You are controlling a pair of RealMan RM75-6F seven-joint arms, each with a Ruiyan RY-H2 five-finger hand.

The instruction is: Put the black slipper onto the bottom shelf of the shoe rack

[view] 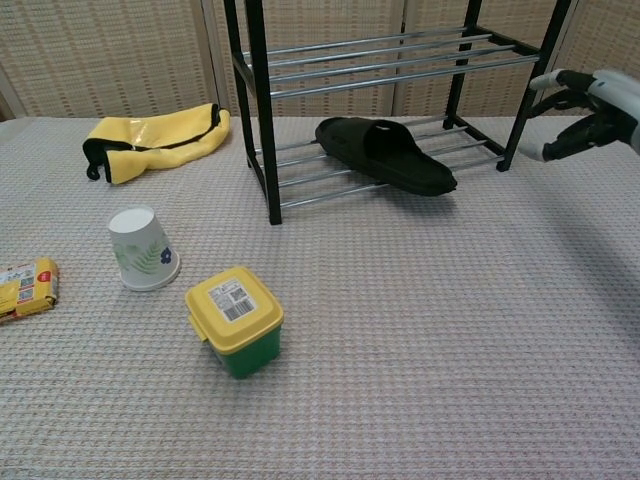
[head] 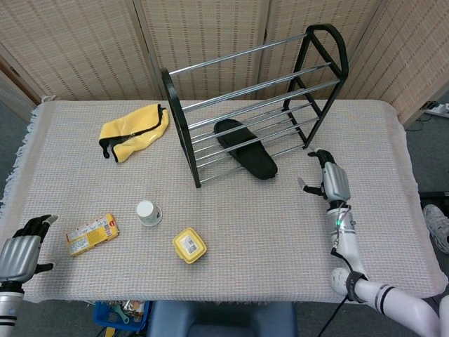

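Note:
The black slipper (head: 245,148) (view: 385,155) lies across the bottom rails of the black shoe rack (head: 174,102) (view: 253,100), its front end sticking out past the front rail onto the table. My right hand (head: 332,180) (view: 590,110) hangs to the right of the rack, well apart from the slipper, fingers spread and holding nothing. My left hand (head: 19,253) rests at the table's near left corner, fingers apart and empty; the chest view does not show it.
A yellow slipper (head: 135,130) (view: 155,140) lies left of the rack. An upturned paper cup (head: 148,212) (view: 142,249), a yellow-lidded green box (head: 189,245) (view: 235,318) and a yellow snack packet (head: 92,234) (view: 25,288) sit on the near left of the cloth-covered table (head: 245,225).

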